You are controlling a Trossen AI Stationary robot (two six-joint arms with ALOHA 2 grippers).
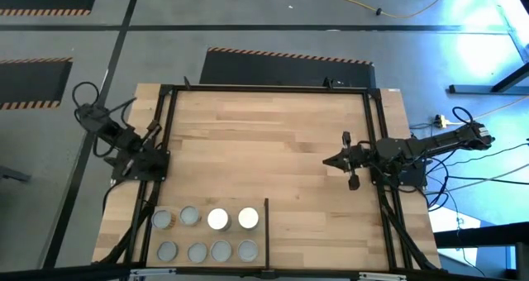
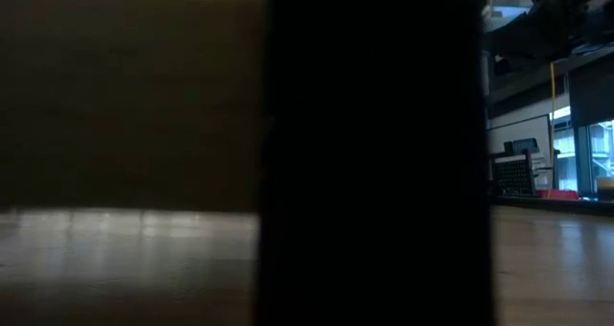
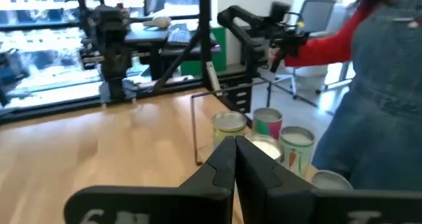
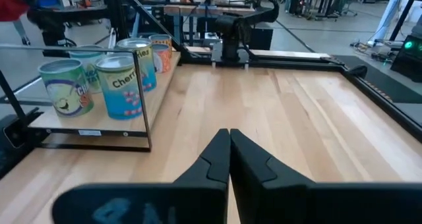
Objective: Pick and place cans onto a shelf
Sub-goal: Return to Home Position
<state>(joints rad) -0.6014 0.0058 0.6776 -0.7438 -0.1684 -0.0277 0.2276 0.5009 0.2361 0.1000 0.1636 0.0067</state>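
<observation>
Several cans (image 1: 207, 234) stand upright in two rows on the shelf (image 4: 49, 122), a pale raised board with a black frame at the table's near left. A thin black divider bar (image 1: 266, 230) bounds it on the right. Two cans have bright white tops (image 1: 218, 219); the others are dull grey. The right wrist view shows their printed labels (image 4: 122, 87). My right gripper (image 1: 329, 161) hovers shut over the table's right middle, pointing left, far from the cans. My left gripper (image 1: 159, 164) is shut at the left edge, just beyond the cans (image 3: 266, 124), holding nothing.
Bare planked tabletop (image 1: 273, 140) lies between the two arms, ringed by a black metal frame (image 1: 264, 87). A person in a red sleeve and denim (image 3: 382, 85) stands past the near edge by the shelf. A dark post (image 2: 374, 153) blocks most of the low view.
</observation>
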